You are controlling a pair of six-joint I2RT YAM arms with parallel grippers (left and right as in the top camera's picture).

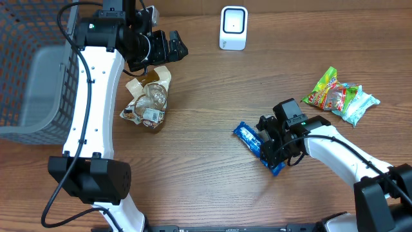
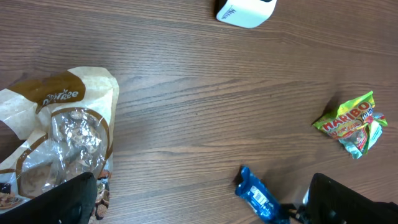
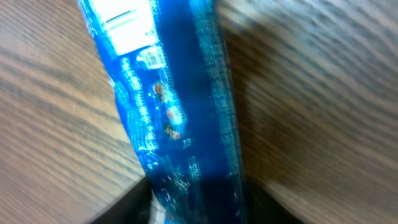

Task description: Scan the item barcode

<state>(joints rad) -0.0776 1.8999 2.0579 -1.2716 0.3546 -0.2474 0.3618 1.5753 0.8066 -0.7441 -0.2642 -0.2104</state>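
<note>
Overhead, my right tool (image 1: 271,149) is down over the near end of the blue snack packet (image 1: 248,136), which lies flat on the desk (image 1: 206,187), well apart from the white scanner (image 1: 233,27) at the far edge. I judge the task barely begun. The packet is reached, but not lifted, and nothing has been shown to the scanner. Left to do are a sure grip, the lift, the carry across and turning the code to the scanner's face. In the right wrist view the packet (image 3: 180,106) runs between my two dark fingers (image 3: 124,205), but I cannot tell whether they have pinched it or only straddle it. That view is blurred. A white patch near the packet's top might be a label, but I cannot make out a barcode there. My left tool (image 1: 168,46) stands wide and empty above the brown-and-clear snack bag (image 1: 149,100), holding nothing. In the overhead view my right tool hides the packet's middle. The Haribo bag (image 1: 328,90) and the grey basket (image 1: 32,77) sit untouched off to the sides.
</note>
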